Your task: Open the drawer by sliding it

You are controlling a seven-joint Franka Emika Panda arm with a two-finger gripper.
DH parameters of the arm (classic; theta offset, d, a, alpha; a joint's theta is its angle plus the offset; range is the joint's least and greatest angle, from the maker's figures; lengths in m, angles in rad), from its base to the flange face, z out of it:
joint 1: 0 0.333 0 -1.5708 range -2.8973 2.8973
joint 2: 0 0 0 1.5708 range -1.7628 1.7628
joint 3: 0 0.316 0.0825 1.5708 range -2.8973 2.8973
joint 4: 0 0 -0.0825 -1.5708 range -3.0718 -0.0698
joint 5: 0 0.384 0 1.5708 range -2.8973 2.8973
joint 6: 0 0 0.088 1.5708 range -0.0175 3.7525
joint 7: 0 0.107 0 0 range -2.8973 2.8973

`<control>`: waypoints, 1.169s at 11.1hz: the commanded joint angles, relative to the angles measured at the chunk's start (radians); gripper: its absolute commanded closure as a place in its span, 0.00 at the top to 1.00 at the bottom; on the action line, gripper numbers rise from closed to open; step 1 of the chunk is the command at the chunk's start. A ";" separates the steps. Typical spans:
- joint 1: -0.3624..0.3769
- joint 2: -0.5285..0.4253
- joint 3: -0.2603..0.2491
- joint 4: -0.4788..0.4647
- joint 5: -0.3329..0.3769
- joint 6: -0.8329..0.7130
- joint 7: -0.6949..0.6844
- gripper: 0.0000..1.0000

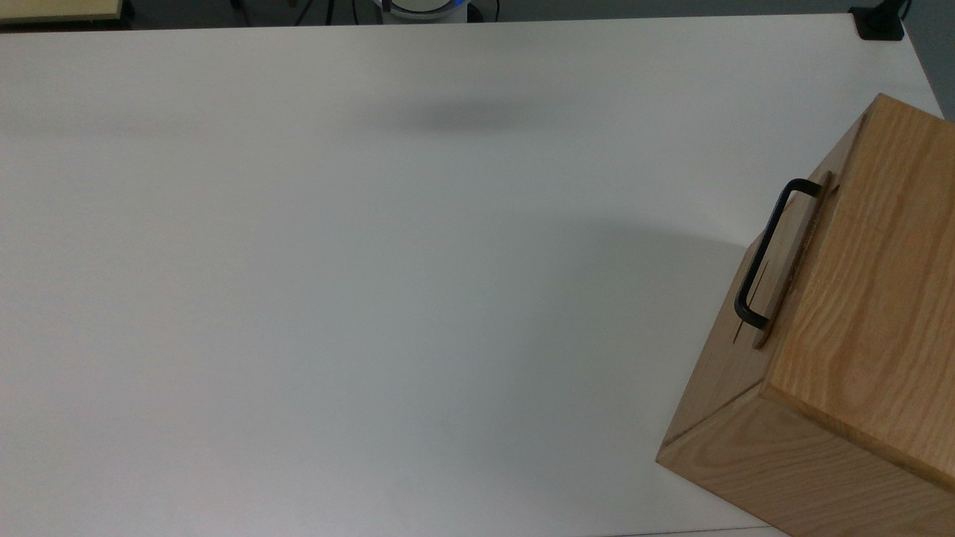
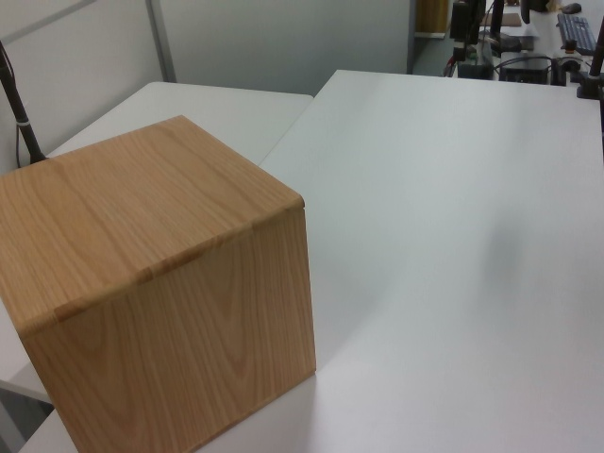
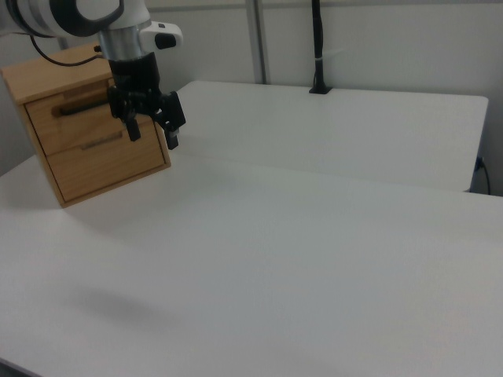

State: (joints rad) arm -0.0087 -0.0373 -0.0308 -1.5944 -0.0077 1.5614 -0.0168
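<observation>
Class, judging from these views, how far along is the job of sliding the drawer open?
Done: nothing yet; the drawer sits nearly flush in the cabinet. In hand: in the right view the gripper hangs open in the air, holding nothing. Left: reach the black handle, grip it, and pull the drawer out.

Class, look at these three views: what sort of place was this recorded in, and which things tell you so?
Most likely a robotics lab or office workspace. A robot arm with its end effector open hangs over a bare white table, a lone wooden cabinet sits there as a test prop, and partition walls stand behind.
</observation>
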 commanded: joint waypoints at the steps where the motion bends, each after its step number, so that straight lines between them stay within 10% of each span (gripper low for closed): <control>1: 0.019 -0.013 -0.027 -0.004 0.003 -0.011 -0.014 1.00; 8: 0.021 -0.006 -0.027 -0.004 0.024 -0.007 -0.011 1.00; 13: 0.065 0.060 -0.096 0.016 0.337 0.127 0.169 1.00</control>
State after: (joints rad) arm 0.0016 -0.0007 -0.0601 -1.5933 0.2005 1.5787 0.0194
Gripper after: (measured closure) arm 0.000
